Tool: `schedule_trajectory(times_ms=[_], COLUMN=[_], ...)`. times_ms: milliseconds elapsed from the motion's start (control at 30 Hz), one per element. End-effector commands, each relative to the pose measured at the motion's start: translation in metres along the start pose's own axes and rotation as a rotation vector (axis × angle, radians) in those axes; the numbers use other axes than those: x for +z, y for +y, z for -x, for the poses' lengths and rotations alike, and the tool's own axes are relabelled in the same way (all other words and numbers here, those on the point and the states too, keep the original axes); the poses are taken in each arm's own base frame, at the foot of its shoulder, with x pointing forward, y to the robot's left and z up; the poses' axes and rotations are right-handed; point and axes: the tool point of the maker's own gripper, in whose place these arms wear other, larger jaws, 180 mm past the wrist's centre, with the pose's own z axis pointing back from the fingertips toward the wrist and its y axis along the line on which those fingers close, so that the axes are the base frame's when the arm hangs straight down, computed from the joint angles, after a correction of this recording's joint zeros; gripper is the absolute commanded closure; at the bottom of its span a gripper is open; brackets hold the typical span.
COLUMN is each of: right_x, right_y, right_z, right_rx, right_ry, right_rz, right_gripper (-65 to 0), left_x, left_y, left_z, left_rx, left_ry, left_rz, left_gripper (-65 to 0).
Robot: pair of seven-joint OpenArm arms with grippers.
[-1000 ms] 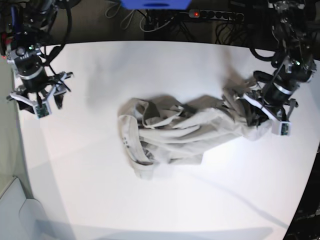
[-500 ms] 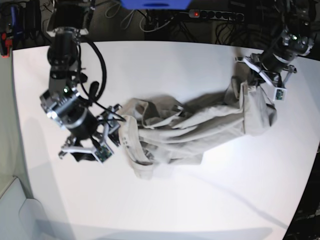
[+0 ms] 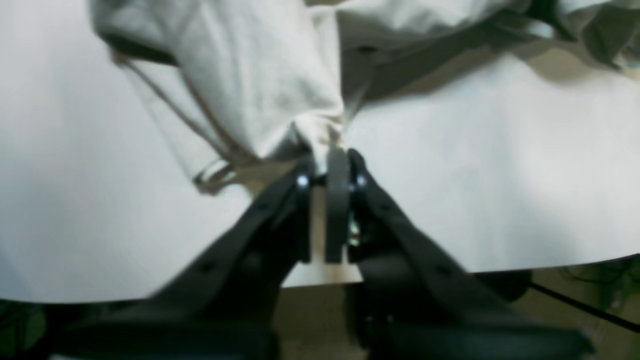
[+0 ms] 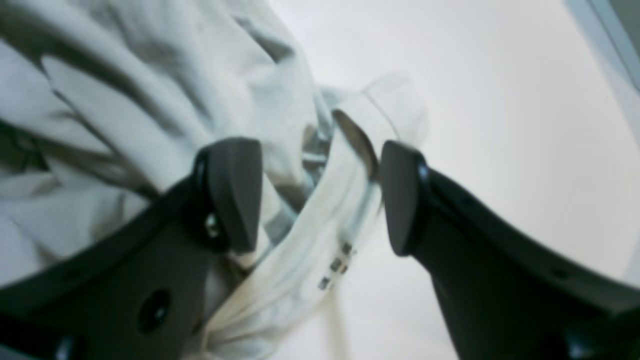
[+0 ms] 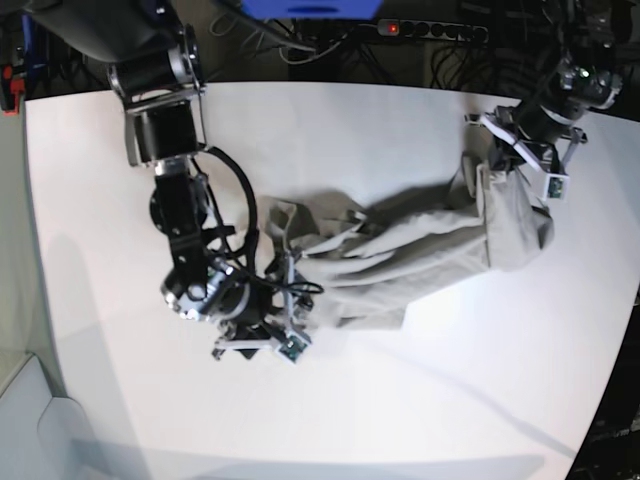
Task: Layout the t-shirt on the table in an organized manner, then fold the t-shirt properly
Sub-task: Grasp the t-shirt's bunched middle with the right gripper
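Note:
The beige t-shirt point(image 5: 420, 250) lies crumpled and stretched across the middle of the white table point(image 5: 350, 130). My left gripper point(image 5: 505, 160) is at the shirt's far right end, shut on a pinched bunch of the fabric. The left wrist view shows that gripper point(image 3: 327, 152) with cloth point(image 3: 260, 75) fanning out from its tips above the table point(image 3: 500, 175). My right gripper point(image 5: 285, 310) hovers open over the shirt's left end. In the right wrist view its fingers point(image 4: 235, 195) straddle a ribbed edge of the shirt point(image 4: 330, 220) without closing on it.
A power strip point(image 5: 430, 30), cables and a blue object point(image 5: 310, 8) sit behind the table's far edge. The table's right edge runs close to my left arm. A pale container point(image 5: 40, 420) stands at the lower left corner.
My right arm has swung from the table's left side to the shirt's left end, still open. My left gripper pulled its end of the shirt back, then held.

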Motion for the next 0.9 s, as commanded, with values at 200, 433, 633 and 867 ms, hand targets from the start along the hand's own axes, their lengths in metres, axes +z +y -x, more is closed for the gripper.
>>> schedule_trajectory(times_ms=[200,433,633,867], right_x=[-0.011,-0.026,-0.038,-0.037], right_y=[-0.033,-0.037,-0.035,-0.052], right_z=[-0.035,-0.025,-0.008,-0.012], right_rx=[-0.018,-0.06,-0.116,-0.139], right_ry=[-0.116,-0.115,-0.111,-0.134], right_rz=[0.017,-0.011,-0.024,0.025], right_gripper=[-37.8,-37.7,-37.6,-17.9], left_x=[0.004,0.005,0.005,0.005], left_y=[0.001,0.001,0.001,0.001], left_z=[-0.007,-0.001,-0.001,-0.001], left_rx=[-0.012,-0.009,-0.009,-0.009], left_ry=[-0.025,-0.01,-0.01,-0.012], left_rz=[-0.002,-0.002,-0.002,-0.002], left_gripper=[-0.3,-0.3,-0.3,-0.3])
